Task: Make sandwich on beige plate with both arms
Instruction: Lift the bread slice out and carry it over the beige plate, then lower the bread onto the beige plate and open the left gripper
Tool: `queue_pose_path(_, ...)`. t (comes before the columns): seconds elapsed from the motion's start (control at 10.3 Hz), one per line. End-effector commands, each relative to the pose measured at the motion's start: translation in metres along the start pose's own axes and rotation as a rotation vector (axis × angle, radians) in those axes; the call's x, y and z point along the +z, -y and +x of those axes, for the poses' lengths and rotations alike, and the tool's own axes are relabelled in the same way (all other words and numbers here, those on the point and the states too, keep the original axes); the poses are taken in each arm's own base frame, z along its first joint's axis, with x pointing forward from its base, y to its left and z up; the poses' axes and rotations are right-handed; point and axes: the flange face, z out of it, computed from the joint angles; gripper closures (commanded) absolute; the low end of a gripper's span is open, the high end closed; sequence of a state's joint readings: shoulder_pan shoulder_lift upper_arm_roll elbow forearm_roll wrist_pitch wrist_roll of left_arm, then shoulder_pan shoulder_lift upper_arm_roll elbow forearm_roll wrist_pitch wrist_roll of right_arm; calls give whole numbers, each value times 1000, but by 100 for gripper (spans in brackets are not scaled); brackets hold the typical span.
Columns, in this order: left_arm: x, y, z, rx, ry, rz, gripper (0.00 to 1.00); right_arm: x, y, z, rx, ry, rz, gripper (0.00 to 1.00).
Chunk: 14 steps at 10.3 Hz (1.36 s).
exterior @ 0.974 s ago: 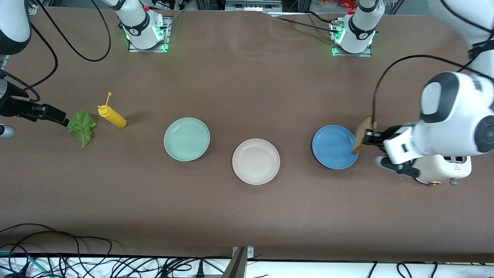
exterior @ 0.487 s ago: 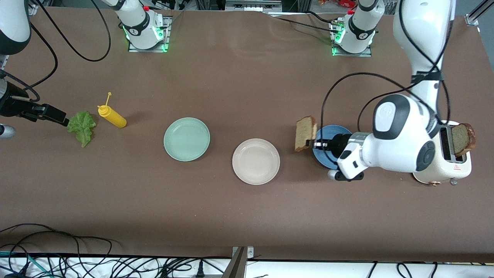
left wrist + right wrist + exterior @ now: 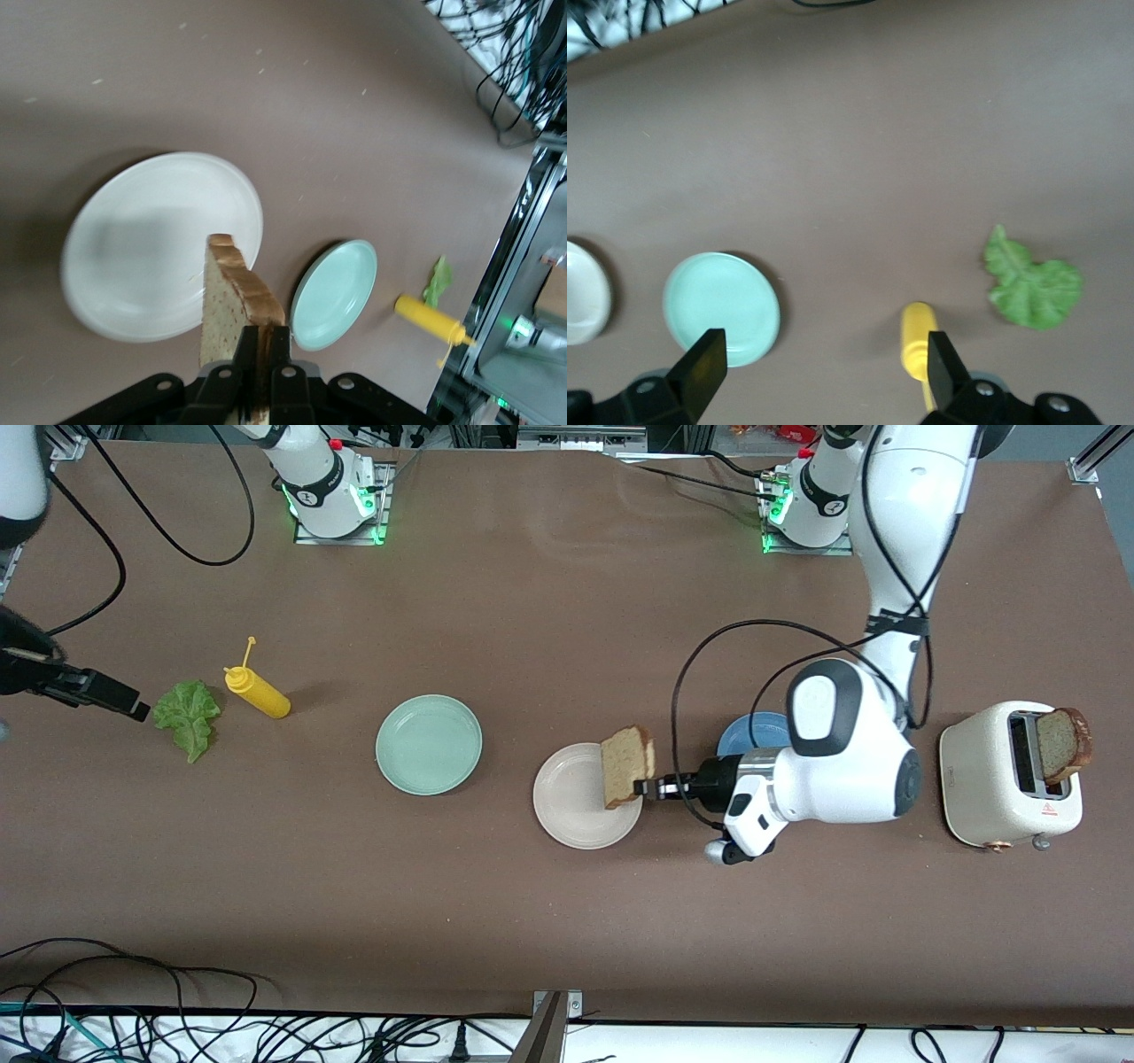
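Left gripper (image 3: 646,788): I hold a bread slice (image 3: 625,765) pinched on edge above the beige plate (image 3: 571,815); released upright, it may topple off.
Right gripper (image 3: 819,363): jaws spread, waiting near lettuce (image 3: 186,714).

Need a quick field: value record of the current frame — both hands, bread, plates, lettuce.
left hand: shut on bread slice, held on edge over beige plate
right hand: open, above the table near the lettuce, which lies flat
beige plate: bare
second slice: standing in toaster
mint plate: empty
blue plate: partly hidden by left arm
mustard bottle: standing beside lettuce
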<state>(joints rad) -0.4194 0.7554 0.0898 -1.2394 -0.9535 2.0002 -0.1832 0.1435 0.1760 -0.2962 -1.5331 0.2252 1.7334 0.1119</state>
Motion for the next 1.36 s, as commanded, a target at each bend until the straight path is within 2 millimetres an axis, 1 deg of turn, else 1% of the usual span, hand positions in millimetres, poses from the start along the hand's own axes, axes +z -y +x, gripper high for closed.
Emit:
queue_pose_path(0.0,29,-12,0,-44,-38,-40,100,2,-11,6,39,4,50,0)
queue_pose_path(0.1,34,-8,2,-50,-49,-37,100,1,-10,5,33,4,38,0)
queue_pose_path(0.19,55,-11,-3,-40,-65,-28,100,2,-9,4,1,-2,-35,0)
queue_pose_path(0.29,71,-9,-2,-40,-111,-23,100,6,14,-1,-59,-8,-114,0)
queue_pose_path(0.39,81,-8,-4,-39,-127,-20,100,8,26,-5,-82,-2,-136,0)
queue_pose_path(0.58,85,-9,-6,-51,-123,-23,100,9,22,-4,-84,-4,-165,0)
queue_pose_path(0.78,87,-8,-4,-76,-138,-47,100,19,21,-5,-72,17,-178,0)
queue_pose_path(0.88,97,-8,-7,-73,-145,-42,100,28,18,-7,-25,33,-183,0)
queue_pose_path(0.97,101,-3,-4,-78,-163,-39,100,27,19,-7,8,29,-183,0)
queue_pose_path(1.07,116,0,-7,-76,-165,-28,100,29,20,-7,10,31,-186,0)
queue_pose_path(1.17,121,1,-7,-75,-180,-26,100,34,16,-4,10,31,-207,0)
queue_pose_path(1.27,124,4,-7,-76,-179,-21,100,43,13,-2,3,41,-247,0)
